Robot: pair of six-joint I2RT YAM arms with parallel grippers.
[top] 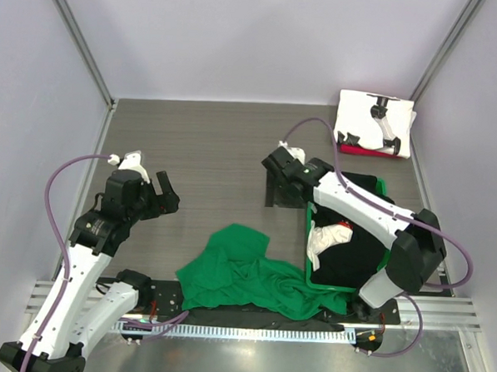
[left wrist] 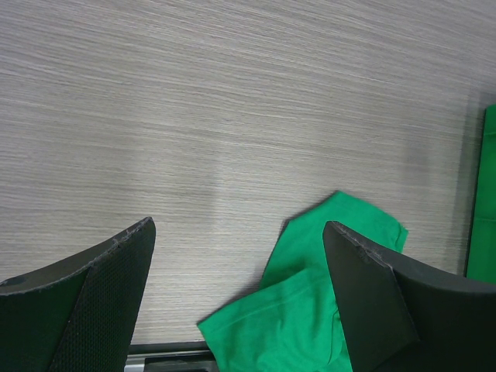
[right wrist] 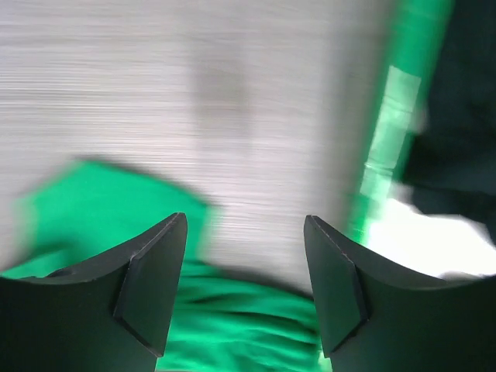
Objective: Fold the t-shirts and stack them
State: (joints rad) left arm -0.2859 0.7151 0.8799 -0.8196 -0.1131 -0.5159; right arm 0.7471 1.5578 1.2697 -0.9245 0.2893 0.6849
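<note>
Nearest you, at the front edge of the bench (top: 201, 142), the green t-shirt (top: 244, 273) lies crumpled and unfolded, one end touching the foot of the green bin (top: 383, 188). It seems to be set there so it can be spread over the bare wood beyond it, so treat it as the piece in hand.

Just right of it, the bin holds the unworked supply. The black t-shirts (top: 349, 254) fill most of it, and a bunched white t-shirt (top: 327, 238) sits against its left wall. You cannot identify the speck of red beside that.

Your right gripper (right wrist: 245, 232) hangs over the gap between the green shirt and the bin, its fingers parted with nothing between them. That view is smeared, so trust little else there. Your left gripper (left wrist: 239, 232) hovers above bare bench left of the shirt, fingers spread wide and empty, probably placed to take a corner.

Farthest off, in the right back corner, sits the finished stack: a folded white t-shirt with black print (top: 373, 122) atop a red t-shirt (top: 359, 149).
</note>
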